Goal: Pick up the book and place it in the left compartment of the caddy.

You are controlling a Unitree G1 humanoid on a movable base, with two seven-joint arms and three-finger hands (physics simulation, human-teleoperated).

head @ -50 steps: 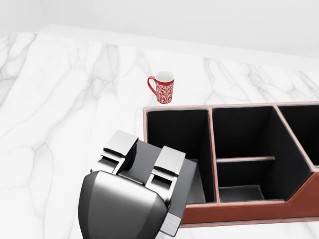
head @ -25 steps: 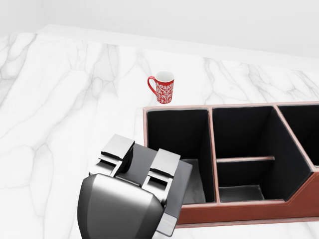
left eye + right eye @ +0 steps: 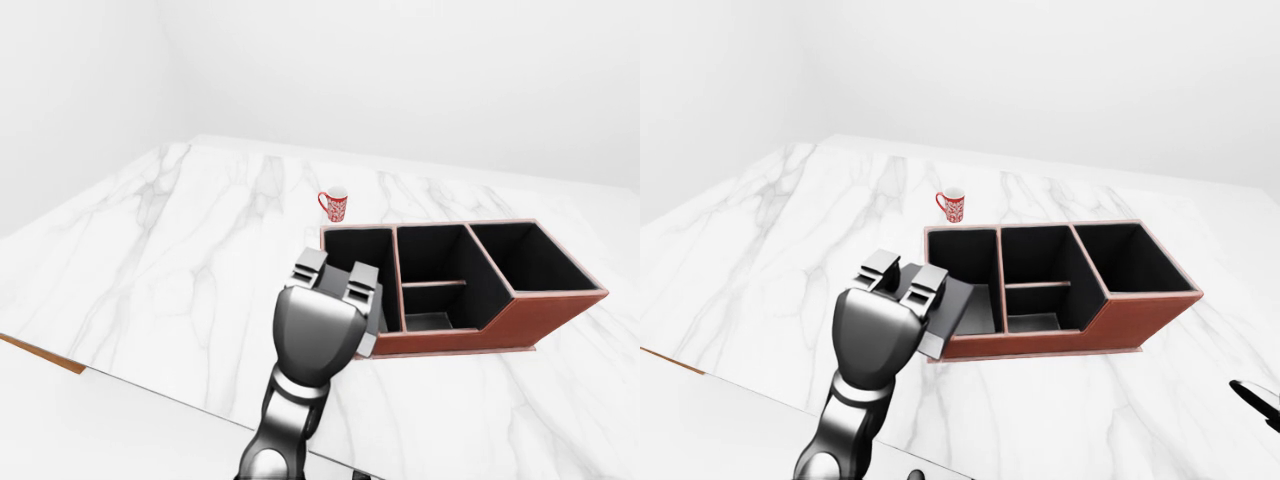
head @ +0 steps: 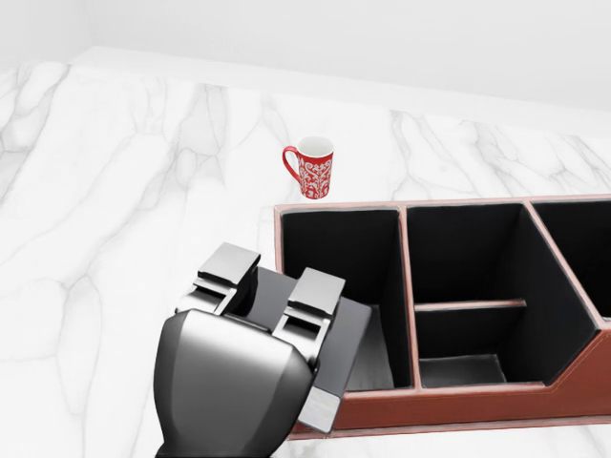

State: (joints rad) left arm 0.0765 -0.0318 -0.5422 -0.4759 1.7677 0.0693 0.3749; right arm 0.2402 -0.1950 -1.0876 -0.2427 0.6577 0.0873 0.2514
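The dark grey book (image 4: 349,330) lies tilted over the near wall of the caddy's left compartment (image 4: 339,246), one corner hanging outside toward the bottom of the head view. My left hand (image 4: 272,282) is shut on it, two silver fingers (image 4: 314,290) lying across its top face. The red-brown caddy (image 4: 468,202) has black-lined compartments and stands on the white marble table (image 4: 115,191). Only a dark tip of my right hand (image 3: 1255,397) shows at the right-eye view's lower right edge.
A red patterned mug (image 4: 313,172) stands on the marble just above the caddy's left end in the head view. The table's near edge (image 3: 150,385) runs along the bottom left of the left-eye view, and a plain white wall rises behind.
My left hand with the book has shifted slightly left and up in the head view, keeping its hold. The caddy and mug have not moved.
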